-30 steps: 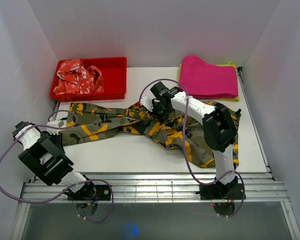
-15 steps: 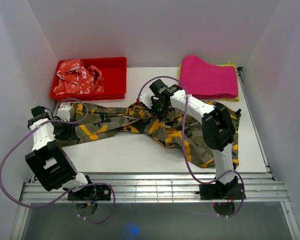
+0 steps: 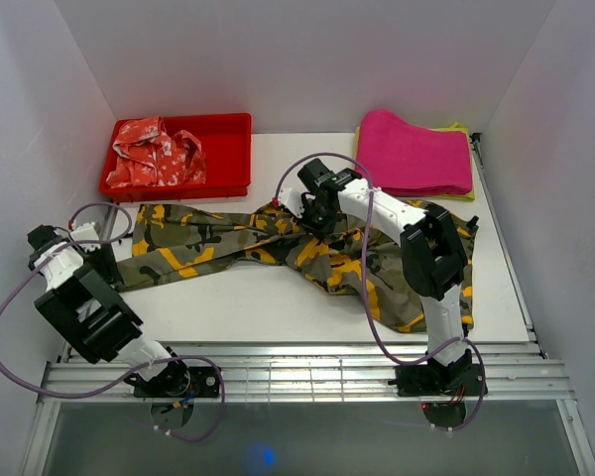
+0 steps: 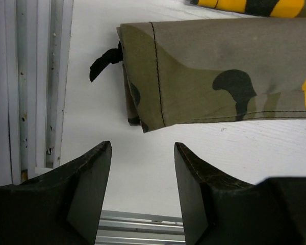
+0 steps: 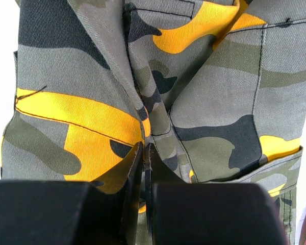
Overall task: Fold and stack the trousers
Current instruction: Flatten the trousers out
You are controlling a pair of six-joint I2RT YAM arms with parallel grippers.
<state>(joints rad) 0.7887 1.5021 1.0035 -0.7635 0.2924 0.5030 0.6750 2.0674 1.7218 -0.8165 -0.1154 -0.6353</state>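
The camouflage trousers lie spread across the white table, both legs running left and the wide waist end at the right. My left gripper is open and empty just short of the near leg's cuff. In the left wrist view that cuff lies flat a little beyond the open gripper, and a black strap sticks out at its end. My right gripper is on the trousers' middle. In the right wrist view the gripper is shut on a raised fold of the camouflage cloth.
A red tray at the back left holds a red-and-white garment. A folded pink cloth lies at the back right on a yellow one. A metal rail runs along the near edge and shows in the left wrist view. White walls stand close on both sides.
My left arm swung in over the near leg's end and has drawn back to the left, open. The leg end lies a little flatter. The right gripper stayed shut on the cloth.
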